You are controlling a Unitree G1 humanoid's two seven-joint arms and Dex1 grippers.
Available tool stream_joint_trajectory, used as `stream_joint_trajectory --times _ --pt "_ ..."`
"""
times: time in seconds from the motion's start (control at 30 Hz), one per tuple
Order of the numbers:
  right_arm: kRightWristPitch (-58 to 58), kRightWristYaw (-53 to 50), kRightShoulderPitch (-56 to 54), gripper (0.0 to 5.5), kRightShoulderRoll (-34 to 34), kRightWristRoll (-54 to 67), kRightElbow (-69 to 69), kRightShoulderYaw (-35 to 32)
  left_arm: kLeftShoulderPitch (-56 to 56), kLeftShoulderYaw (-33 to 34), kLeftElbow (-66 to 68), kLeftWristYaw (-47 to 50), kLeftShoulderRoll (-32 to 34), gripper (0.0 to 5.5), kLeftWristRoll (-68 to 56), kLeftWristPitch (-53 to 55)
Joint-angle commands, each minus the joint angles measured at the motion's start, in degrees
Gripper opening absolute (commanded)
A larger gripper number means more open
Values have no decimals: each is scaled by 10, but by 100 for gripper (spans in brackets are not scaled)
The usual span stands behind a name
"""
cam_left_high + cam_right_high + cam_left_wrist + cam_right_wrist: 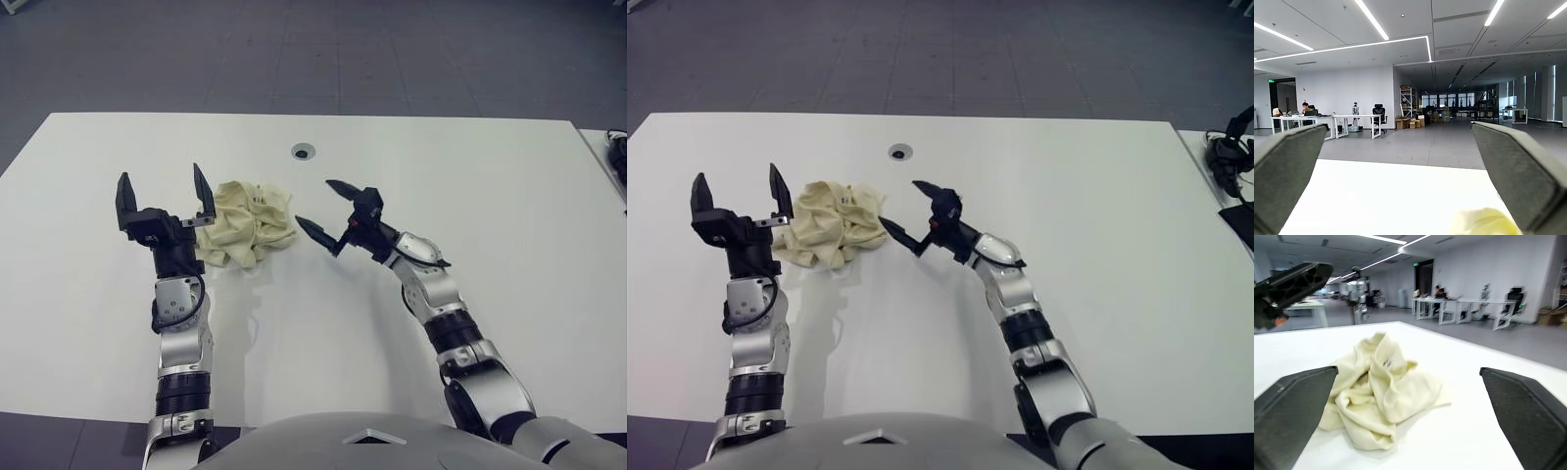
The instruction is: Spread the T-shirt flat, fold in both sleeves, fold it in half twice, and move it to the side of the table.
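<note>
1. White, smooth tabletop [490, 245], matte and flat, with a small round grommet hole [304, 151] set in it beyond both jaws. A grey tiled floor [294, 49] runs behind its far edge.
2. The T-shirt [250, 227] is cream-coloured soft fabric, crumpled into a lumpy heap with deep folds. It lies on the table between the two grippers.
3. The left gripper [162, 191] has two black tapered fingers pointing up and away. Its jaws are spread wide and hold nothing. The heap sits just beside its inner finger, outside the gap; whether they touch cannot be told.
4. The right gripper [315, 203] has black pointed fingers. Its jaws are also wide and empty, aimed at the heap. The heap's near edge lies just ahead of the fingertips.
</note>
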Motion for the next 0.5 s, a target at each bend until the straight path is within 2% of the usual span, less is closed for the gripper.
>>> stream_joint_trajectory --times 0.03,0.23,0.5 --pt "-11 20 -67 473 34 -18 104 -3 -10 -5 31 -4 0 540 11 -11" --pt "-56 0 -125 381 77 -62 224 -6 -12 -4 51 -2 0 540 16 -21" --pt "-95 -32 -167 253 100 -108 318 -14 -7 -6 48 -1 -3 540 19 -23"
